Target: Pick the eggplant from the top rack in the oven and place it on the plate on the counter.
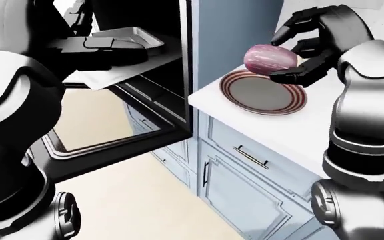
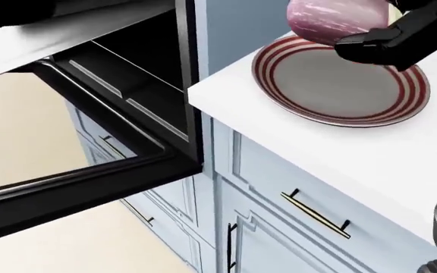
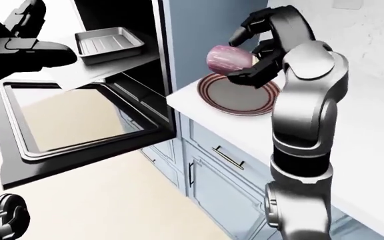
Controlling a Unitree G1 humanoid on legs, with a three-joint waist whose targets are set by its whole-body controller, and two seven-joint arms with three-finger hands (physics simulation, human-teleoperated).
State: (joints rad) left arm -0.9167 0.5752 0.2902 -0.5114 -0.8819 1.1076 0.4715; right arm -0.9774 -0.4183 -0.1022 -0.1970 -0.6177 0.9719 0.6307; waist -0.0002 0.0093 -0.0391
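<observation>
The purple eggplant [image 1: 269, 58] hangs just above the striped plate [image 1: 240, 102] on the white counter [image 1: 312, 135]. My right hand [image 1: 293, 52] holds it: one finger [image 1: 291, 76] lies under it and the others curl over its top. The plate is empty beneath it. My left hand [image 1: 118, 50] is held flat and open in the air in front of the pulled-out top rack [image 1: 102, 77] of the oven, at the left of the left-eye view, with nothing in it.
A metal baking tray [image 3: 108, 42] sits on the pulled-out rack. The oven door [image 3: 65, 125] hangs open and down toward the floor, left of the counter. Blue cabinets with a drawer handle [image 2: 315, 213] stand under the counter.
</observation>
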